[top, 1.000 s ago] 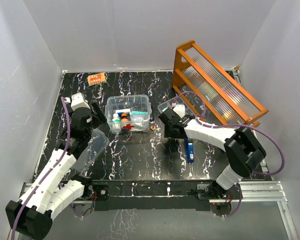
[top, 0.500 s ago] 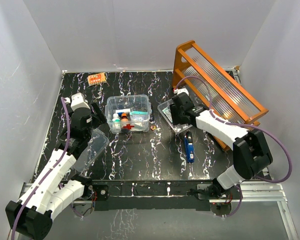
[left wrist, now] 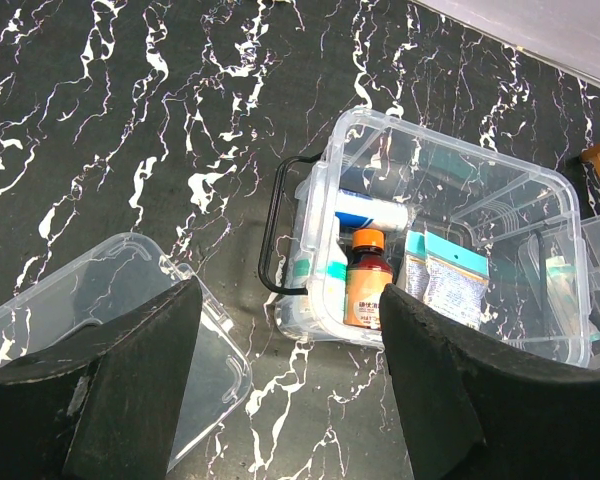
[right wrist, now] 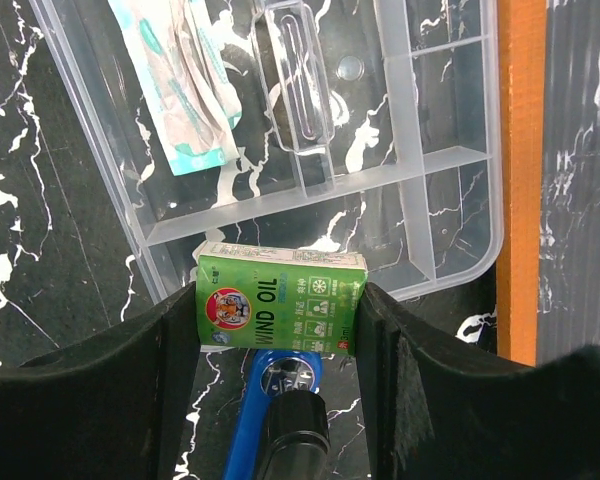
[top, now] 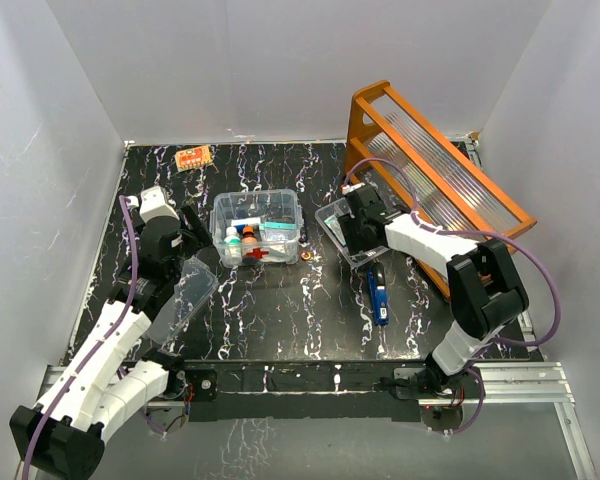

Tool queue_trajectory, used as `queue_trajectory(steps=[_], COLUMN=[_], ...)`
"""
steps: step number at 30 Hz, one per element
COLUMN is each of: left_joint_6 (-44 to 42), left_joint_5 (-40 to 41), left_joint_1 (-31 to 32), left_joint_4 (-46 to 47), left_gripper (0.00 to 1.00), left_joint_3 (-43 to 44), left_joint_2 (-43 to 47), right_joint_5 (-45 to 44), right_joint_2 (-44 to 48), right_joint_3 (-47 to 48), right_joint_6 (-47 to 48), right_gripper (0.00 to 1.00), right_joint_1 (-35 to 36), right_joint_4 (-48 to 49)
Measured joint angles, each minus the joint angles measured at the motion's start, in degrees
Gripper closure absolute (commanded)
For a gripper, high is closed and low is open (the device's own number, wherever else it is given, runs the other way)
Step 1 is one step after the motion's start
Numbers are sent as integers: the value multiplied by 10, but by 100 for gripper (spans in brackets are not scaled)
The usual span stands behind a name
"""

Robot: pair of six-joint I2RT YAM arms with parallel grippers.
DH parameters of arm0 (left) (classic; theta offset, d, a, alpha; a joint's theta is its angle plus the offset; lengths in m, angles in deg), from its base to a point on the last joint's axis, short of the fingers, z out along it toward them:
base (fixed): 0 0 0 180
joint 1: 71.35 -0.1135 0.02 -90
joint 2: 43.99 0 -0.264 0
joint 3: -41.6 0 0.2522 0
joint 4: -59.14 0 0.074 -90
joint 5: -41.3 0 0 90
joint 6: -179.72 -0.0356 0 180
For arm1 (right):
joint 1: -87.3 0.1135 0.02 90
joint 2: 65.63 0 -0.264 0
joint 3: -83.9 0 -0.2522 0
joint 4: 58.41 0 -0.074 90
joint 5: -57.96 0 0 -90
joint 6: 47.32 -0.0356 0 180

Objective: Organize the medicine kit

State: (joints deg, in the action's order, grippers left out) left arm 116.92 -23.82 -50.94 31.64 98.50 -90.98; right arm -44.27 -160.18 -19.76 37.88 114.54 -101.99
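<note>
The medicine kit (top: 257, 228) is a small clear box with a red cross, open, at the table's middle. In the left wrist view it (left wrist: 540, 200) holds an orange-capped bottle (left wrist: 365, 290), a white tube and a packet, and has a dark handle (left wrist: 272, 235) at one end. Its clear lid (top: 185, 292) lies to the left, seen also in the left wrist view (left wrist: 110, 320). My left gripper (top: 194, 240) (left wrist: 290, 400) is open and empty, between lid and box. My right gripper (top: 353, 232) (right wrist: 280, 315) is shut on a green Wind Oil box (right wrist: 280, 300) over the near edge of a clear divided tray (right wrist: 420, 130).
The orange wooden rack (top: 435, 170) stands at the back right, its edge (right wrist: 520, 180) right beside the tray. A plaster packet (right wrist: 185, 85) lies in the tray. A blue tool (top: 380, 297) (right wrist: 255, 440) lies below my right gripper. An orange blister pack (top: 193, 157) lies at the back left.
My right gripper has moved back and right with the green box, from in front of the divided tray to over its near edge. The left arm has hardly moved.
</note>
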Motion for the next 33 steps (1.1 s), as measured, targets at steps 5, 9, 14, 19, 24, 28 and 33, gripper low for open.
queue_trajectory(steps=[5, 9, 14, 19, 24, 28, 33], left_joint_6=[0, 0, 0, 0, 0, 0, 0], left_joint_5=[0, 0, 0, 0, 1, 2, 2], left_joint_1=[0, 0, 0, 0, 0, 0, 0], left_joint_4=[0, 0, 0, 0, 0, 0, 0], left_gripper=[30, 30, 30, 30, 30, 30, 30], left_joint_3=[0, 0, 0, 0, 0, 0, 0], left_joint_2=[0, 0, 0, 0, 0, 0, 0], right_joint_5=[2, 2, 1, 2, 33, 63, 92], right_joint_2=[-14, -29, -32, -28, -3, 20, 26], right_joint_3=[0, 0, 7, 19, 27, 27, 14], right_joint_6=[9, 14, 13, 0, -34, -77, -138], right_gripper=[40, 32, 27, 37, 45, 48, 52], right_joint_1=[0, 0, 0, 0, 4, 24, 53], right_joint_4=[1, 0, 0, -4, -5, 8, 59])
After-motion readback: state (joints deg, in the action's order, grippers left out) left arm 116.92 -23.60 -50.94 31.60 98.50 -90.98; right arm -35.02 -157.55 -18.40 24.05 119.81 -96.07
